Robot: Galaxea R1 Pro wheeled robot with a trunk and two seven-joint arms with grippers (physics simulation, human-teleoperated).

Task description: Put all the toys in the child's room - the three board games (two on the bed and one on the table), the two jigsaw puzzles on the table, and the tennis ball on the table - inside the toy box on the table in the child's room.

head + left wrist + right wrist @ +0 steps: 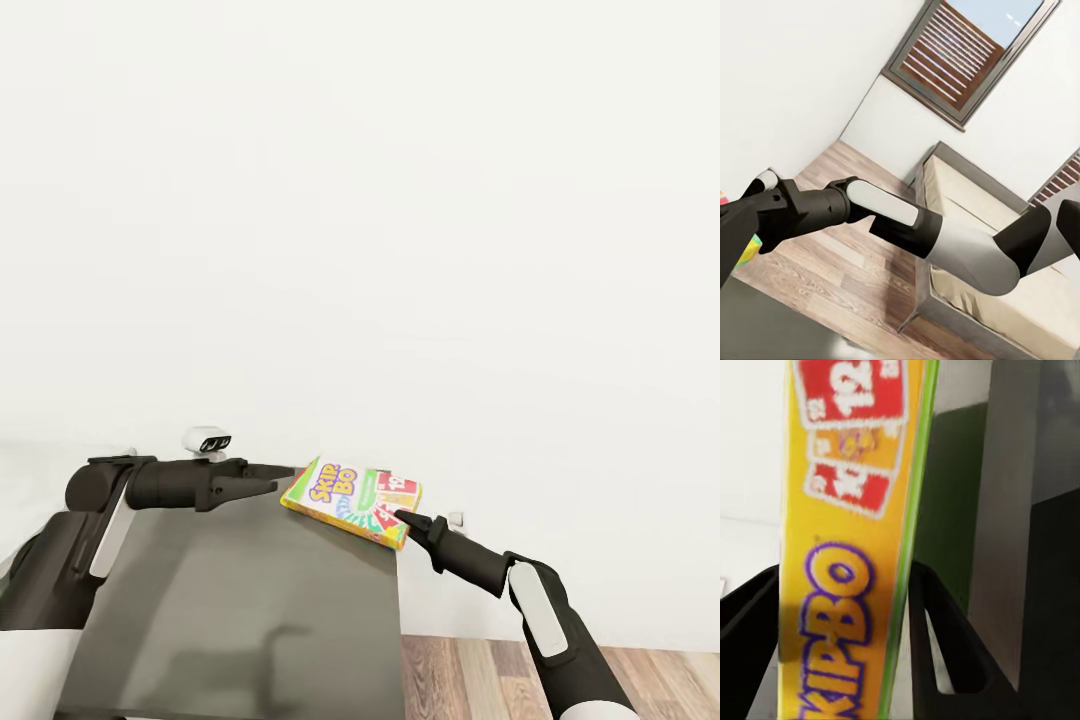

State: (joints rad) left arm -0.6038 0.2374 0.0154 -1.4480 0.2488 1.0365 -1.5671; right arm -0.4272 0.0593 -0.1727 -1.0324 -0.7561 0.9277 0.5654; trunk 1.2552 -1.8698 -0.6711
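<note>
Over the dark grey table, the right gripper is holding a flat board game up in the air by its near edge. Its black fingers are squeezing both sides of the thin box, which is looking smooth and shiny, yellow with a green rim, purple letters and red number cards. Close by, the left gripper is pointing its narrow tips at the box's other end; I cannot tell if they are touching it or how far apart they are. Behind the right arm, a beige bed is sitting on a striped wood floor under a slatted window.
</note>
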